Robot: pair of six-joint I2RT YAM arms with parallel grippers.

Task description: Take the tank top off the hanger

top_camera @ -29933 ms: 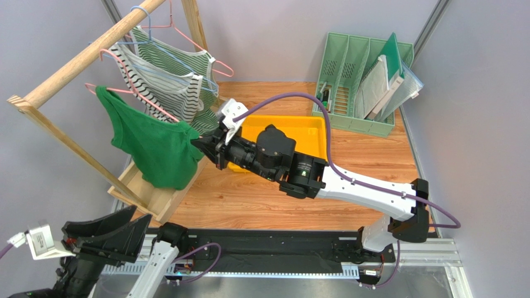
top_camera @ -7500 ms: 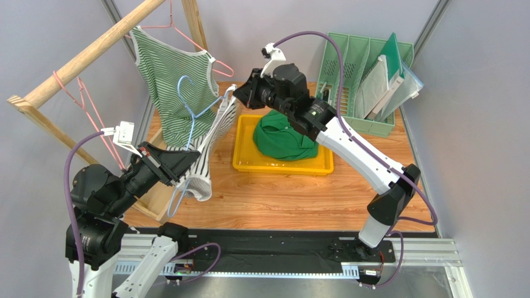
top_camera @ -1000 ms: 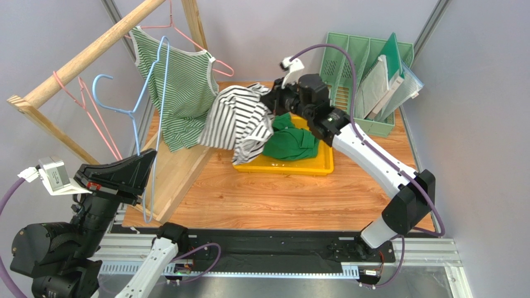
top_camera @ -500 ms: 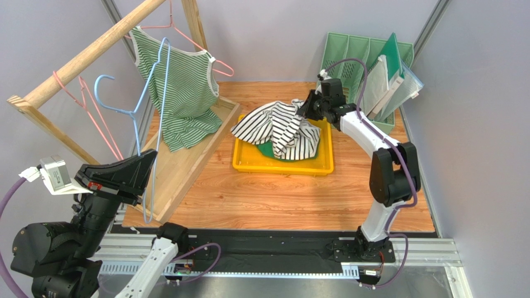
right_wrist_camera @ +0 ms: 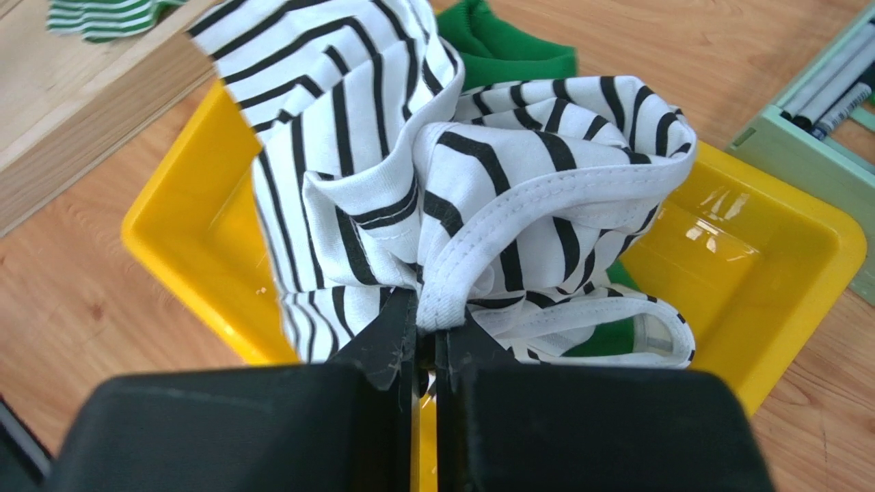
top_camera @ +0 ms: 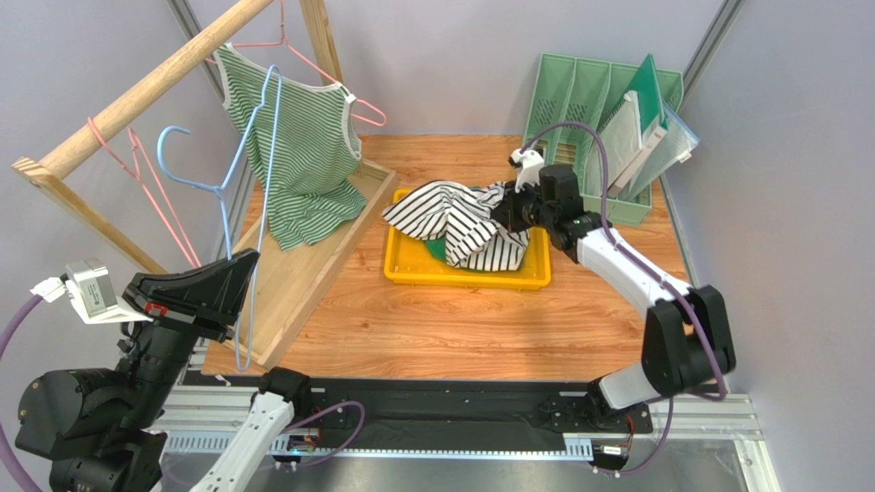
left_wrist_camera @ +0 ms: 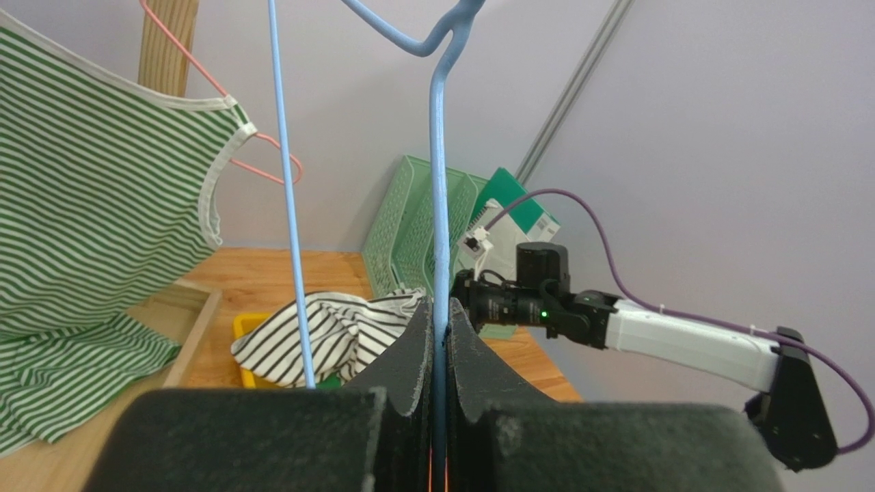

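Note:
The black-and-white striped tank top (top_camera: 457,220) is off the hanger and drapes over the yellow tray (top_camera: 467,280). My right gripper (top_camera: 510,210) is shut on its white hem (right_wrist_camera: 452,297) at the tray's right end. The bare blue hanger (top_camera: 231,185) stands upright at the left. My left gripper (top_camera: 246,261) is shut on the hanger's wire (left_wrist_camera: 441,205), low in the left wrist view. In that view the striped top (left_wrist_camera: 329,333) lies beyond the left gripper (left_wrist_camera: 440,333). A green garment (right_wrist_camera: 503,51) lies under the striped top (right_wrist_camera: 462,174), beyond the right gripper (right_wrist_camera: 429,323).
A green-striped tank top (top_camera: 303,144) hangs on a pink hanger from the wooden rack (top_camera: 134,97) at the back left. An empty pink hanger (top_camera: 144,174) hangs on the same rod. A green file organizer (top_camera: 575,123) stands behind the tray at the right.
My right gripper has carried the striped top rightward, then drawn back and lowered it onto the yellow tray. The left gripper has shut on the blue hanger and moved it leftward.

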